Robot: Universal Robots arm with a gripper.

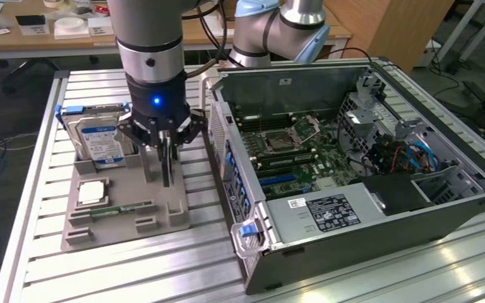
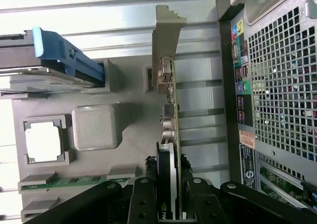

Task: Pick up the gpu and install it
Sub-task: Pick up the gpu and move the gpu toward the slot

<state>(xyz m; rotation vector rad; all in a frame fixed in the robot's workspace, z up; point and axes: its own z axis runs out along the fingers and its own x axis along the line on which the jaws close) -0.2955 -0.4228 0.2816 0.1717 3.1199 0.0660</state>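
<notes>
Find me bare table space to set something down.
Free: the table strip on the near side of the grey tray, and the near corner beside the computer case. Crowded: the gap between tray and case, by the tool gripping the gpu.

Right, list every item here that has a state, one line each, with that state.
gripper: shut on the gpu.
gpu: upright on edge at the gray holder tray, gripped.
hard drive: standing upright in its tray slot.
processor chip: lying flat in its recess.
memory stick: lying in its slot on the tray.
computer case: side open, motherboard exposed.
</notes>
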